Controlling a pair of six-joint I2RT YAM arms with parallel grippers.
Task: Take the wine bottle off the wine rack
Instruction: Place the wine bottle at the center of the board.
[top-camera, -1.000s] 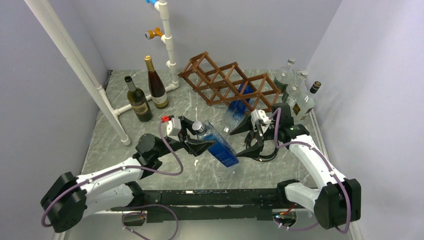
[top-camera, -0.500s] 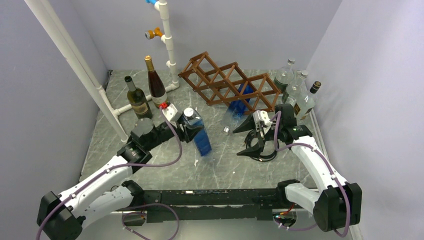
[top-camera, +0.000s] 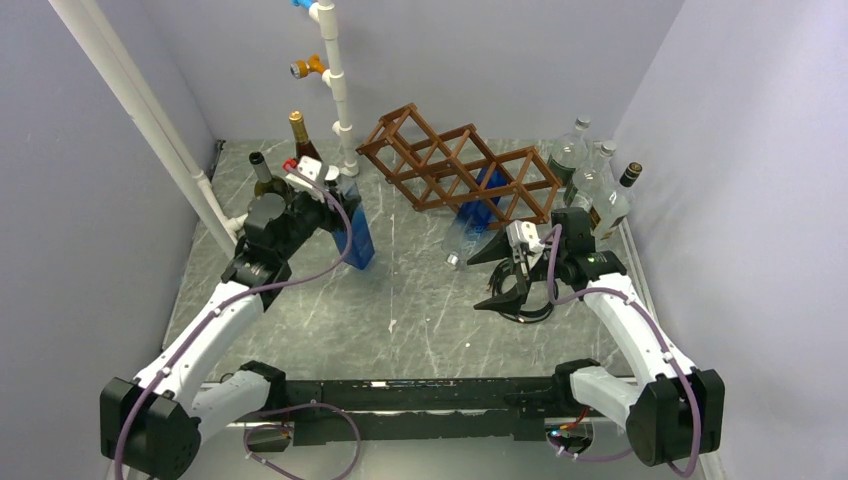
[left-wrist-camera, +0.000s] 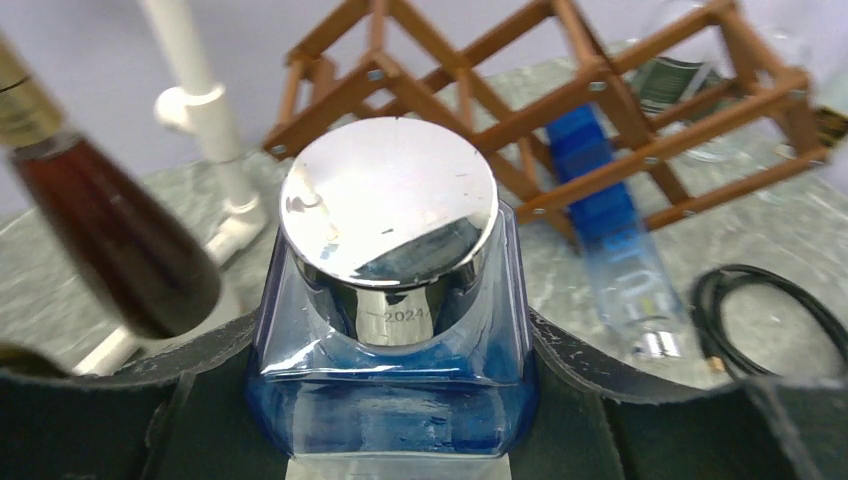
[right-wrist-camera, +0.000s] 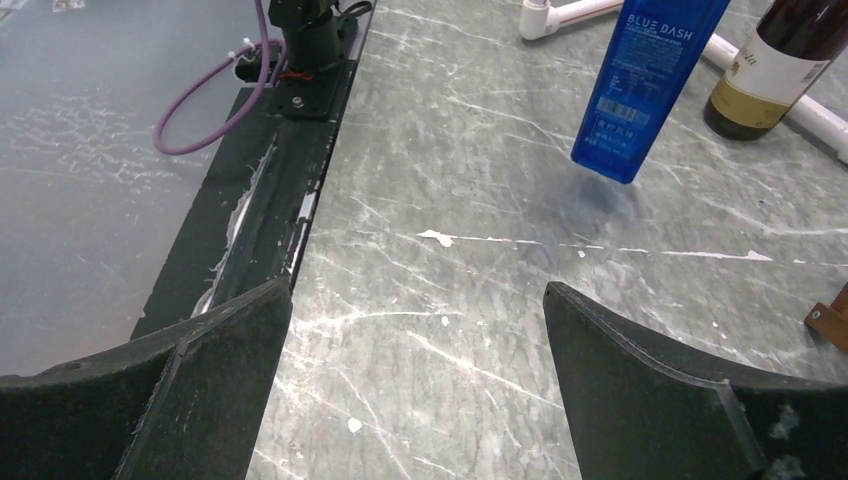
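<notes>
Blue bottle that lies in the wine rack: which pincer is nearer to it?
Right. The right pincer stands open close beside the racked bottle, at its neck end. The left pincer is far to its left, holding a square blue bottle.

My left pincer (top-camera: 338, 206) grips the blue bottle (top-camera: 353, 238) by its shoulders, just under the round silver cap. It is a square-sided bottle of clear blue glass with "BLUE DASH" printed down one face. It hangs nearly upright, leaning a little, well clear of the wine rack (top-camera: 470, 130). The rack is a brown wooden lattice of open diamond cells and stands skewed at the back. A second blue bottle (top-camera: 481, 200) lies in a lower cell, its clear neck sloping down and out towards me.
</notes>
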